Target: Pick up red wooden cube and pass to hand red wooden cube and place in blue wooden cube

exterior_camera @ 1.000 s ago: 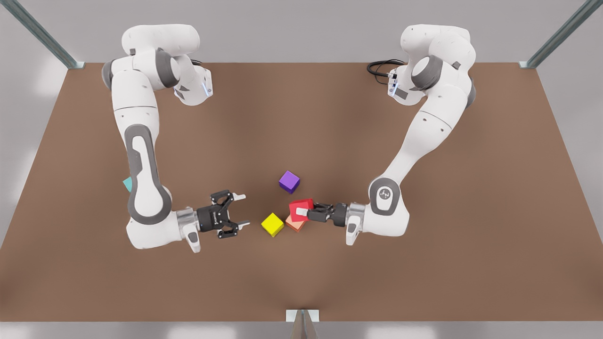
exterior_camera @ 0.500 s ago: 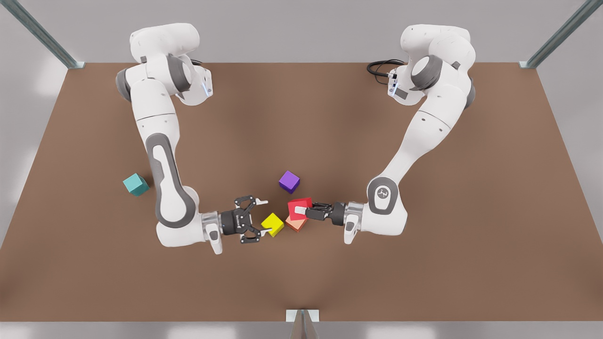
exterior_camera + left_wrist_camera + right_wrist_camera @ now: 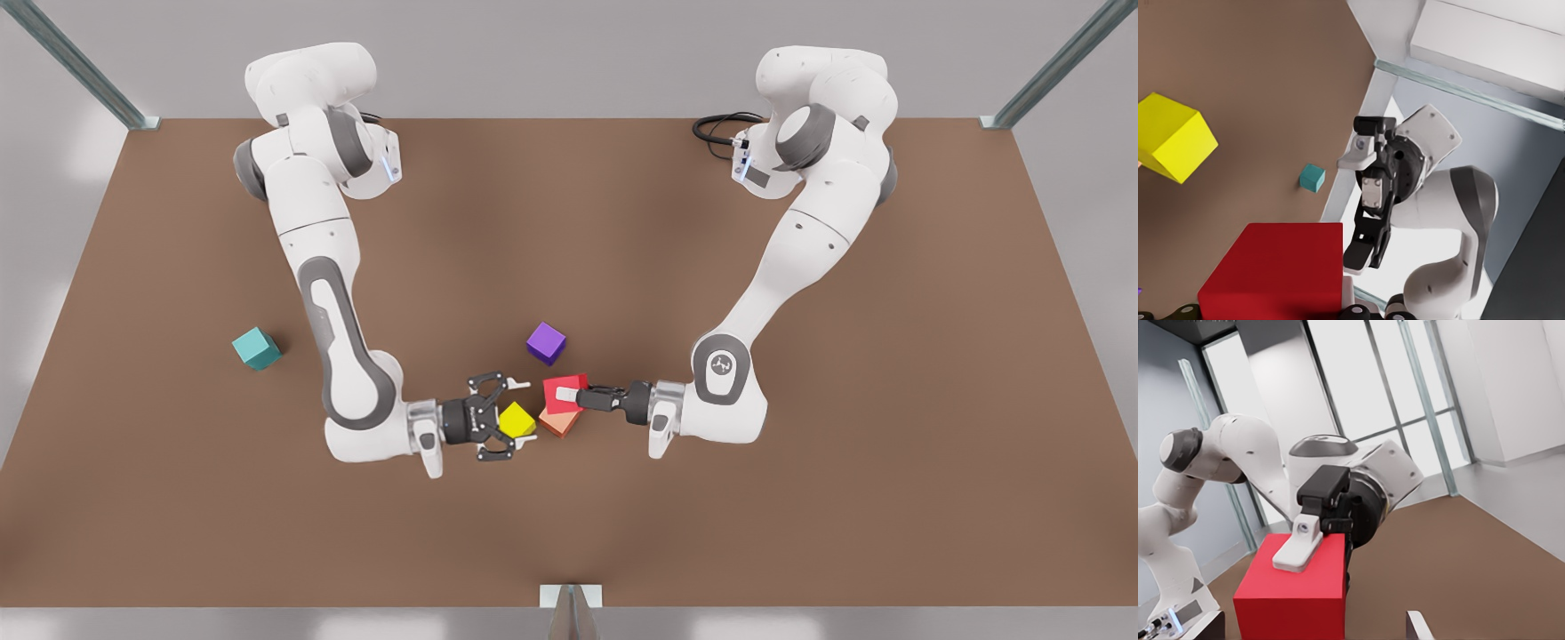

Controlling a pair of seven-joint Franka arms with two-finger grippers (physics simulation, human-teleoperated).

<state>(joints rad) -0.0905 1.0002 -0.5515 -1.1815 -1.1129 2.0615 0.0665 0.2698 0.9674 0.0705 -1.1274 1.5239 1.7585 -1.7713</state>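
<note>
The red wooden cube [image 3: 573,382] hangs just above the table's middle, with my left gripper [image 3: 571,396] shut on it; that arm comes in from the front view's right. One white finger pad [image 3: 1298,550] lies flat on the red cube [image 3: 1295,597]. My right gripper [image 3: 523,411] is open, a short gap to the front view's left of the cube, and faces it. The left wrist view has the red cube [image 3: 1278,267] close up and the right gripper [image 3: 1355,208] open beyond it. The blue wooden cube [image 3: 256,348] [image 3: 1312,178] rests far off at the front view's left.
A yellow cube [image 3: 516,420] [image 3: 1175,137] sits between or under the right gripper's open fingers. A salmon cube [image 3: 558,424] lies beneath the red one, and a purple cube [image 3: 546,343] lies just behind. Metal frame posts stand at the table's corners.
The right arm swung toward the front view's right, bringing its open gripper over the yellow cube and close to the red cube, and uncovering the blue cube. The left gripper barely moved.
</note>
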